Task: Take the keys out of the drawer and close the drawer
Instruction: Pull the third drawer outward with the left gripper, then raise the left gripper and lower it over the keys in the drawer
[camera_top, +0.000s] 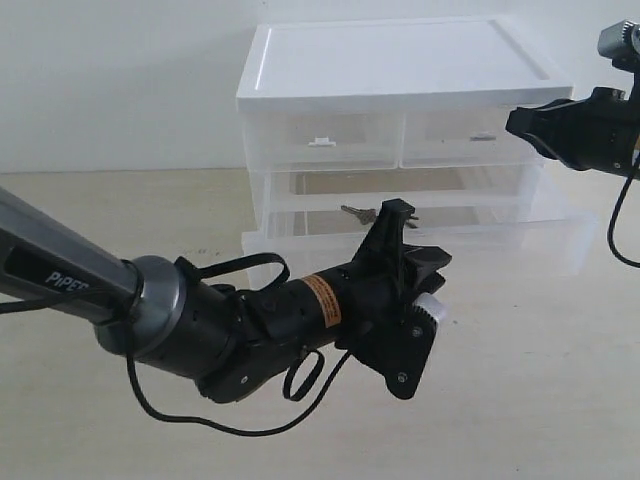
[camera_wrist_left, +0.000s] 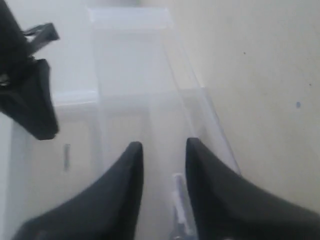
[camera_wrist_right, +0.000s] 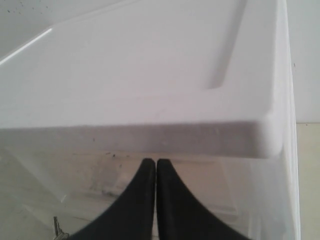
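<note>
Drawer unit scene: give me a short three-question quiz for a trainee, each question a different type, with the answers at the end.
1. Which gripper has its fingers pressed together: the left gripper or the right gripper?
2. True or false: the wide drawer is pulled out.
3. The keys lie: A in the left gripper; B inside the wide drawer; C in the right gripper.
Key: 1 right gripper; 2 true; 3 B.
</note>
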